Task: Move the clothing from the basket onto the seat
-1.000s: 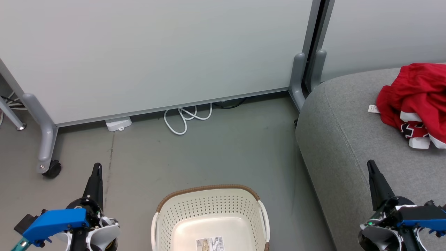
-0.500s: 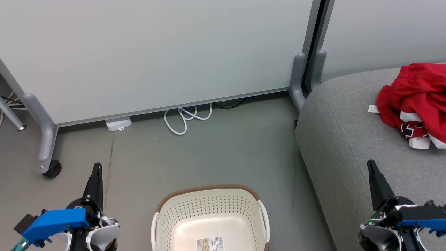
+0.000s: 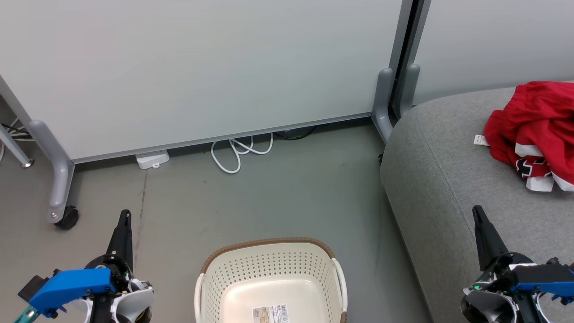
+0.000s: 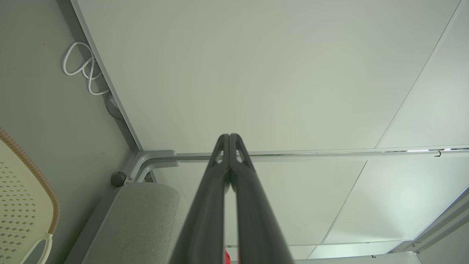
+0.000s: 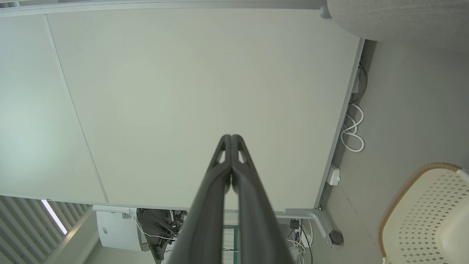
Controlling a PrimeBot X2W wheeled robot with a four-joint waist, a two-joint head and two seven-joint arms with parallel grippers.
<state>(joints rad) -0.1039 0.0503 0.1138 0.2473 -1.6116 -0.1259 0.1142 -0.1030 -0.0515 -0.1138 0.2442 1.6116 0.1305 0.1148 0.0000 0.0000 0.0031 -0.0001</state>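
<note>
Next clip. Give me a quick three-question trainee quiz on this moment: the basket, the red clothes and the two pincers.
1. True or false: the red clothes lie on the grey seat.
2. Multiple choice: the part of the basket in the head view holds
A) a red shirt
B) no clothes, just a label sticker on its floor
C) a coiled white cable
3. Fill in: the left pincer and right pincer each have their two fingers ____.

Key: 1 true; 2 B; 3 shut (tips pressed together, nothing between them).
</note>
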